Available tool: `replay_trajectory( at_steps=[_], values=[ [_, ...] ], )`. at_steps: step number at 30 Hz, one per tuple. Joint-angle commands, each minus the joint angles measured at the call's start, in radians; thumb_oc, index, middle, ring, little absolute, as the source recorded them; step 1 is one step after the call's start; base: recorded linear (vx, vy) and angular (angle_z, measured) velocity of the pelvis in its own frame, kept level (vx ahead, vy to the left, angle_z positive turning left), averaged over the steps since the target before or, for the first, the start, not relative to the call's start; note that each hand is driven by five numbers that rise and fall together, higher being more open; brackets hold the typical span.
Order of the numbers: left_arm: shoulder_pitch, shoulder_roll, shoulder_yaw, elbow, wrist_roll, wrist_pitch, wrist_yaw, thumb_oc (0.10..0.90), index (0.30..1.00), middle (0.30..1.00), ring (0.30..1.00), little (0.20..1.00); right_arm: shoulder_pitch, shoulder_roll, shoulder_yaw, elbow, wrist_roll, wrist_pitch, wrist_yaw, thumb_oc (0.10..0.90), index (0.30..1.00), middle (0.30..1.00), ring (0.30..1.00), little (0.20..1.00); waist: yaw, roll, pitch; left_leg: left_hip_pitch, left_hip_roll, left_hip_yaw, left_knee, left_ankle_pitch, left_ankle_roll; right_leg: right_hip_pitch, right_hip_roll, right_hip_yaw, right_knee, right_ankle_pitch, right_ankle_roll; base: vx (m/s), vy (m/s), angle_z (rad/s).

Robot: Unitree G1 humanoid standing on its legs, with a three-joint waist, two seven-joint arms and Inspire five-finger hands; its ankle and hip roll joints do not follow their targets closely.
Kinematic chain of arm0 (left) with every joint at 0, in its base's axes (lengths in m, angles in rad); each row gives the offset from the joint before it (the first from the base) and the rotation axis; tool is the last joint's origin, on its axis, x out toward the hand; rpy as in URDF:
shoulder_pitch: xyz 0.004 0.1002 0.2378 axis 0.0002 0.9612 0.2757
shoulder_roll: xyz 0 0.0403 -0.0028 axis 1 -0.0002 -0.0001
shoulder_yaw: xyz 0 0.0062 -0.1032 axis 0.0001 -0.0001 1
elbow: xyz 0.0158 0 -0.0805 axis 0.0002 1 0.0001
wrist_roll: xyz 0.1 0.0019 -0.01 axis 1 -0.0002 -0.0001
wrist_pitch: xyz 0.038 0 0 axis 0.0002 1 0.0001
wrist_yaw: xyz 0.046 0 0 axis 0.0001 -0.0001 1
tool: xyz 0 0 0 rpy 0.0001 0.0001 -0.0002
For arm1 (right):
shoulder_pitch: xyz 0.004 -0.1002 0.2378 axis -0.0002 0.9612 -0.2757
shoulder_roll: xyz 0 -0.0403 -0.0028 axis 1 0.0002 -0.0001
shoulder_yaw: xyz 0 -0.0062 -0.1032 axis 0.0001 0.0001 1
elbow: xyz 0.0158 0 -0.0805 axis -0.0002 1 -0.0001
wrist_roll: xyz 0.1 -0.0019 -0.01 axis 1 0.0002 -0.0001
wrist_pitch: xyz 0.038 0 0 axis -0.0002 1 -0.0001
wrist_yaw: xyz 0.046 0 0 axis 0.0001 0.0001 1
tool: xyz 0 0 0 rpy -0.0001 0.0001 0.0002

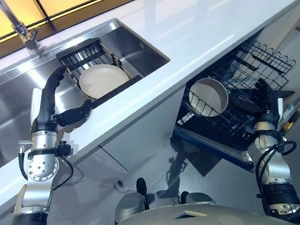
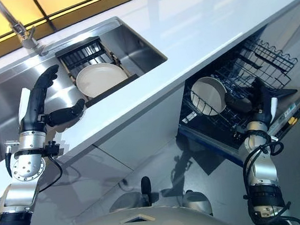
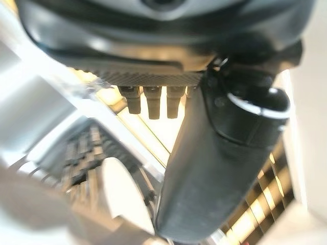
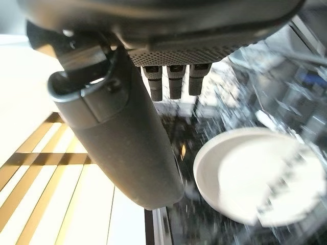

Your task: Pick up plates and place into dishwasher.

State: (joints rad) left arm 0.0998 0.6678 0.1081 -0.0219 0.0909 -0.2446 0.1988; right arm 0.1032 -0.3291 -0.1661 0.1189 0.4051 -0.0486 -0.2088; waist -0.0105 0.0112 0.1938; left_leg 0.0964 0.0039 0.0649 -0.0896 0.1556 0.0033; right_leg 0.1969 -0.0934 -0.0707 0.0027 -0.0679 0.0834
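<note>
Two plates matter here, placed relative to the sink [image 1: 11,104]. Largest first: the white countertop [image 1: 195,28] runs along the sink's near and right sides; the dishwasher rack [image 1: 253,76] is pulled out below the counter, well to the sink's right. Inside the sink sits a black drying rack [image 1: 88,54], right of the faucet [image 1: 22,29].

One cream plate [image 1: 103,80] lies in the sink on that black rack, near the sink's front edge. The second plate [image 1: 208,97] already stands on edge in the dishwasher rack, well right of and below the sink.

Left hand [image 1: 51,108] hovers above the sink's front edge, just left of the sink plate: fingers straight and spread upward, thumb stuck out toward the plate, holding nothing, not touching it. Right hand [image 2: 260,102] is far right of the sink, over the dishwasher rack, just beside the racked plate; its wrist view shows fingers straight and the thumb extended, nothing held.

Judgement: step in hand is the reach for the sink plate with the left hand. To do it well, bring the hand right and down, slide fingers under the plate's near rim while the thumb comes over the top, pinch firmly on the rim, lift clear of the rack bars and sink edge before swinging toward the dishwasher. Risk: glazed rim may slip or knock the steel wall.
</note>
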Motion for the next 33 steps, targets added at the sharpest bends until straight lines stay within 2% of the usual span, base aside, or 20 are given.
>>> replay_trajectory(
  at_steps=[1,4,5,6,8,9,12,14,16,17,20,26,33],
  values=[
    [-0.186,0.114,0.05,0.03,0.022,0.004,0.036,0.8,0.9,0.9,0.9,0.9,-0.043,-0.023,-0.012,-0.151,0.152,-0.173,0.226,0.8,0.9,0.9,0.9,0.9,-0.035,0.019,-0.068,0.094,-0.073,0.012,0.079,-0.237,0.047,-0.08,0.045,-0.055,0.081,0.004,0.018,-0.01,0.071,-0.2],
    [-0.235,0.213,0.073,0.095,0.01,0.055,-0.004,0.8,0.9,0.9,0.9,0.9,-0.018,-0.021,0.004,-0.184,0.238,-0.089,0.445,0.8,0.9,0.9,0.9,0.9,-0.065,0.034,-0.079,0.089,-0.078,0.031,0.076,-0.238,0.046,-0.091,0.045,-0.038,0.073,0.007,0.022,0.0,0.092,-0.2],
    [-0.252,0.243,0.075,0.12,0.004,0.073,-0.018,0.8,0.9,0.9,0.9,0.9,-0.012,-0.027,0.011,-0.192,0.27,-0.041,0.521,0.8,0.9,0.9,0.9,0.9,-0.074,0.038,-0.081,0.087,-0.079,0.037,0.079,-0.24,0.046,-0.095,0.044,-0.032,0.071,0.008,0.023,-0.01,0.089,-0.26],
    [-0.275,0.277,0.07,0.151,-0.021,0.09,-0.032,0.8,0.9,0.9,0.9,0.9,-0.005,-0.037,0.025,-0.196,0.265,0.023,0.619,0.8,0.9,0.9,0.9,0.9,-0.083,0.042,-0.084,0.083,-0.08,0.045,0.082,-0.243,0.046,-0.101,0.043,-0.026,0.069,0.009,0.026,-0.01,0.077,-0.21],
    [-0.301,0.312,0.065,0.185,-0.03,0.112,-0.041,0.8,0.9,0.9,0.9,0.9,0.004,-0.064,0.046,-0.198,0.233,0.056,0.718,0.8,0.9,0.9,0.9,0.9,-0.092,0.045,-0.084,0.078,-0.081,0.054,0.085,-0.243,0.046,-0.107,0.041,-0.021,0.07,0.01,0.027,-0.01,0.071,-0.27],
    [-0.343,0.362,0.039,0.25,-0.039,0.125,-0.042,0.8,0.9,0.9,0.9,0.9,0.013,-0.11,0.087,-0.2,0.197,0.102,0.816,0.8,0.9,0.9,0.9,0.9,-0.103,0.047,-0.085,0.072,-0.083,0.063,0.088,-0.242,0.047,-0.116,0.04,-0.013,0.072,0.013,0.03,0.0,0.079,-0.25],
    [-0.418,0.435,-0.028,0.358,-0.036,0.139,-0.041,0.8,0.9,0.9,0.9,0.9,0.021,-0.179,0.151,-0.197,0.179,0.146,0.899,0.8,0.9,0.9,0.9,0.9,-0.114,0.046,-0.082,0.066,-0.086,0.074,0.088,-0.24,0.049,-0.13,0.037,0.0,0.082,0.021,0.037,0.01,0.059,-0.16],
    [-0.463,0.473,-0.074,0.424,-0.032,0.156,-0.024,0.8,0.9,0.9,0.9,0.9,0.029,-0.224,0.204,-0.201,0.187,0.17,0.895,0.8,0.9,0.9,0.9,0.9,-0.121,0.043,-0.075,0.063,-0.088,0.08,0.084,-0.236,0.051,-0.141,0.036,0.012,0.088,0.028,0.041,0.01,0.055,-0.11],
    [-0.479,0.489,-0.087,0.446,-0.031,0.17,-0.023,0.8,0.9,0.9,0.9,0.9,0.033,-0.223,0.233,-0.181,0.172,0.162,0.895,0.8,0.9,0.9,0.9,0.9,-0.122,0.043,-0.071,0.062,-0.089,0.085,0.083,-0.235,0.052,-0.146,0.036,0.016,0.09,0.03,0.044,0.01,0.052,-0.2],
    [-0.493,0.498,-0.096,0.463,-0.039,0.185,-0.024,0.8,0.9,0.9,0.9,0.9,0.038,-0.224,0.25,-0.168,0.117,0.148,0.898,0.8,0.9,0.9,0.9,0.9,-0.124,0.043,-0.067,0.059,-0.09,0.087,0.084,-0.235,0.053,-0.151,0.035,0.02,0.092,0.034,0.047,0.0,0.055,-0.21],
    [-0.522,0.515,-0.109,0.483,-0.058,0.222,-0.056,0.8,0.9,0.9,0.9,0.9,0.048,-0.228,0.289,-0.16,0.107,0.156,0.875,0.8,0.9,0.9,0.9,0.9,-0.124,0.044,-0.056,0.054,-0.09,0.089,0.088,-0.235,0.057,-0.16,0.032,0.024,0.098,0.037,0.05,0.01,0.056,-0.1],
    [-0.564,0.513,-0.146,0.516,-0.089,0.295,-0.107,0.8,0.9,0.9,0.9,0.9,0.059,-0.232,0.373,-0.156,-0.019,0.139,0.873,0.8,0.9,0.9,0.9,0.9,-0.122,0.042,-0.035,0.042,-0.099,0.086,0.097,-0.239,0.065,-0.182,0.022,0.026,0.116,0.045,0.061,0.02,0.079,-0.05],
    [-0.632,0.492,-0.193,0.582,-0.192,0.321,-0.16,0.8,0.9,0.9,0.9,0.9,0.052,-0.236,0.454,-0.129,-0.121,0.112,0.76,0.8,0.9,0.9,0.9,0.9,-0.116,0.034,-0.002,0.017,-0.108,0.087,0.118,-0.244,0.075,-0.225,0.005,0.024,0.151,0.064,0.078,0.01,0.111,-0.09]
  ],
)
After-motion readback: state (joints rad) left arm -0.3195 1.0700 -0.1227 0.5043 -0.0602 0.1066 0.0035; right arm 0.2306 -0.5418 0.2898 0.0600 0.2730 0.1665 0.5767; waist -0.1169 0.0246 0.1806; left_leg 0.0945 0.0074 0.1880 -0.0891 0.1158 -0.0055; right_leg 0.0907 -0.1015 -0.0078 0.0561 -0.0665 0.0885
